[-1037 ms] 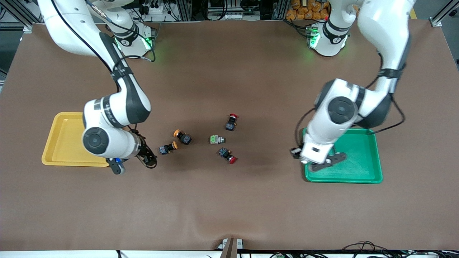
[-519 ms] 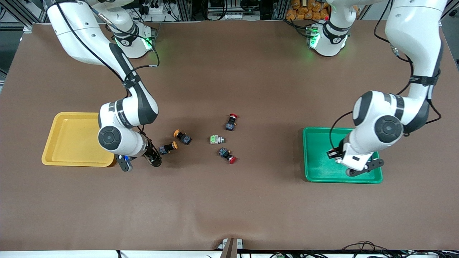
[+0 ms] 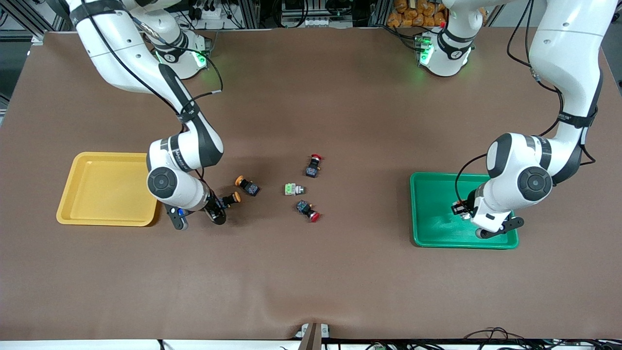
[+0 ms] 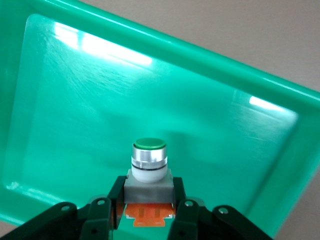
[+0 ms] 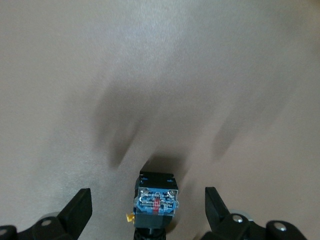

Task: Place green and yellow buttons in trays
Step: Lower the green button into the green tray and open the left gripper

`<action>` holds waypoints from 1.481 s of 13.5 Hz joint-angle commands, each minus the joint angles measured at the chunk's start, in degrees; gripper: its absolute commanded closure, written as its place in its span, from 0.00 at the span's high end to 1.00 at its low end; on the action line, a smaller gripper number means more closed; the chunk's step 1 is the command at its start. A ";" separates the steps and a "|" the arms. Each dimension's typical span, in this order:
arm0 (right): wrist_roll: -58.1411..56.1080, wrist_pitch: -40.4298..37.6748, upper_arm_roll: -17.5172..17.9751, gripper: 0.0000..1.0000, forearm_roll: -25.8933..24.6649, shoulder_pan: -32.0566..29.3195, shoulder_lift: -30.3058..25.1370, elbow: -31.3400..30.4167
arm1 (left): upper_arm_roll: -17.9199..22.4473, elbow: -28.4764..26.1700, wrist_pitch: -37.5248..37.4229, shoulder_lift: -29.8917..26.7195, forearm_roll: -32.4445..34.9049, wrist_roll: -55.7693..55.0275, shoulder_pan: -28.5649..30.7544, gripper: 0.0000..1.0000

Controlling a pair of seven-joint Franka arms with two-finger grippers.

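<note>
Yellow tray (image 3: pixel 77 194): sits on the desk (image 3: pixel 311 282) at the right arm's end, bare as far as I can see; it is where I judge the orange-capped switches belong.

Right tool (image 3: pixel 217 208): low over the desk just beside the yellow tray, fingers (image 5: pixel 75 212) spread wide with one orange-capped switch (image 5: pixel 157 200) between them, untouched. In my right wrist view the switch is centred in the gap, so I would sink straight down and pinch across its black-blue body, not the round cap.

Second orange-capped switch (image 3: pixel 247 185): close by, slightly farther from the front camera; I would keep the fingers clear of it while closing.

Pale switch with green top (image 3: pixel 293 189): lying mid-desk between two red-capped switches (image 3: pixel 313 165), which I leave alone.

Green tray (image 3: pixel 427 214): at the left arm's end of the desk.

Left tool (image 3: pixel 467 212): over the green tray, pinching a green-capped switch (image 4: pixel 148 162) by its grey body, cap pointing away from the wrist. My left wrist view shows tray floor under it, well inside the rim. I would lower it near the floor before releasing, so it doesn't bounce or roll.
</note>
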 commanded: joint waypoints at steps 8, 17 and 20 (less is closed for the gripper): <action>1.40 0.83 -0.29 0.62 -0.13 1.51 1.32 -0.42 | -0.56 -1.42 4.66 2.88 1.14 6.50 5.75 0.00; 5.10 0.31 -0.46 0.00 -0.13 1.52 -0.95 -0.24 | -0.65 -1.15 3.18 -0.09 1.05 5.97 5.57 1.00; 1.77 -6.10 -1.43 0.00 -0.13 -0.75 -4.73 0.55 | -2.31 0.77 -4.02 -3.35 0.88 5.88 4.87 1.00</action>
